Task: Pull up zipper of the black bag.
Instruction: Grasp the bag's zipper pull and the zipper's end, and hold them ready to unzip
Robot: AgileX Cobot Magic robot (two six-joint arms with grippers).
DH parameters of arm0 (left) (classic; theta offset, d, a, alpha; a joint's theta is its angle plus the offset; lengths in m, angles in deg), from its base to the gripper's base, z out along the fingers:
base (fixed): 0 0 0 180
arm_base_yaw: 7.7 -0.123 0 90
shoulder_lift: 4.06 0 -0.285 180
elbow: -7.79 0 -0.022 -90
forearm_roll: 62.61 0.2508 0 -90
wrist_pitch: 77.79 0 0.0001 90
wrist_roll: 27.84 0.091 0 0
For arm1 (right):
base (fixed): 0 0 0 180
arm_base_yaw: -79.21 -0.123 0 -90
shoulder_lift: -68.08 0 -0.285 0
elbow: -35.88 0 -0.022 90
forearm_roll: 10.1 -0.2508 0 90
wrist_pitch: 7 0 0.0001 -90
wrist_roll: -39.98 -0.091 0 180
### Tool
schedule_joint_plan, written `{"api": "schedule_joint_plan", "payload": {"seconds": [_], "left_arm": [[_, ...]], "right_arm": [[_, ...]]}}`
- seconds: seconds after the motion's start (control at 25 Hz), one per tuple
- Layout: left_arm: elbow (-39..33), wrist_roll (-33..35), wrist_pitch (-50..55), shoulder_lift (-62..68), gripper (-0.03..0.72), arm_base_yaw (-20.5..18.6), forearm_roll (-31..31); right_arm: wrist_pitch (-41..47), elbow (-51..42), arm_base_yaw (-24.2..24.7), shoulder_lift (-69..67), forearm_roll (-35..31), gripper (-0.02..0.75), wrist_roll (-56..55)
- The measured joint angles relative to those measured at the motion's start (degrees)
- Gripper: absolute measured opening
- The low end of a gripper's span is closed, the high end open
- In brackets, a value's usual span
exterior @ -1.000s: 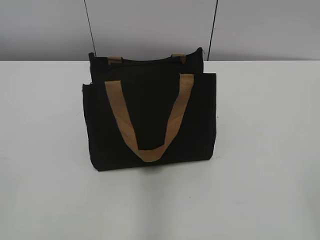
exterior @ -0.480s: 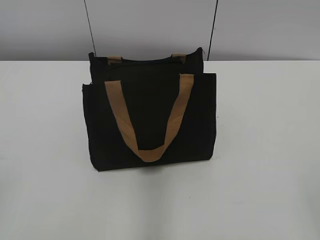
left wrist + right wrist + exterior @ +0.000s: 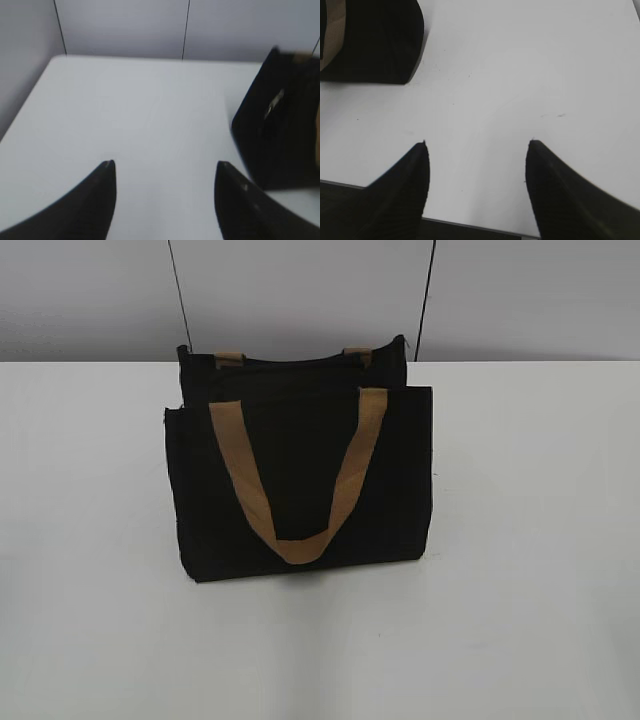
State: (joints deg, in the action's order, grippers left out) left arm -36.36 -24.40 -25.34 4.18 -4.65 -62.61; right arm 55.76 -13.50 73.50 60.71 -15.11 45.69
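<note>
The black bag (image 3: 300,480) stands upright in the middle of the white table, its tan front handle (image 3: 295,480) hanging down over the pocket panel. The zipper line (image 3: 290,362) runs along its top edge between the rear handle ends. In the left wrist view the bag's side (image 3: 280,125) is at the right with a small silvery pull (image 3: 274,104) on it. My left gripper (image 3: 164,167) is open and empty over bare table, left of the bag. My right gripper (image 3: 476,145) is open and empty near the table's front edge, the bag's corner (image 3: 375,40) at upper left. Neither gripper shows in the exterior view.
The white table (image 3: 540,540) spreads on both sides of the bag. A grey wall with two thin dark vertical seams (image 3: 428,295) stands behind it. The table's front edge (image 3: 470,224) shows in the right wrist view.
</note>
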Motion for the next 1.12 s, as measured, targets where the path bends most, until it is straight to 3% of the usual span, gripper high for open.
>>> {"api": "schedule_joint_plan", "payload": {"seconds": [0.2, 0.48, 0.8, 1.12], "left_arm": [[2.3, 0.0, -16.5, 6.8, 0.46, 0.0, -0.4], [2.0, 0.0, -30.9, 18.9, 0.459, 0.0, -0.4], [-6.6, 0.0, -51.1, 25.7, 0.456, 1.2, 0.0], [-14.8, -2.7, -65.5, 34.6, 0.449, 2.6, 7.8]], "right_arm": [[0.0, 0.0, 0.0, 0.0, 0.0, 0.473, 0.0], [0.0, 0.0, 0.0, 0.0, 0.0, 0.473, 0.0], [0.0, 0.0, 0.0, 0.0, 0.0, 0.473, 0.0], [0.0, 0.0, 0.0, 0.0, 0.0, 0.473, 0.0]]}}
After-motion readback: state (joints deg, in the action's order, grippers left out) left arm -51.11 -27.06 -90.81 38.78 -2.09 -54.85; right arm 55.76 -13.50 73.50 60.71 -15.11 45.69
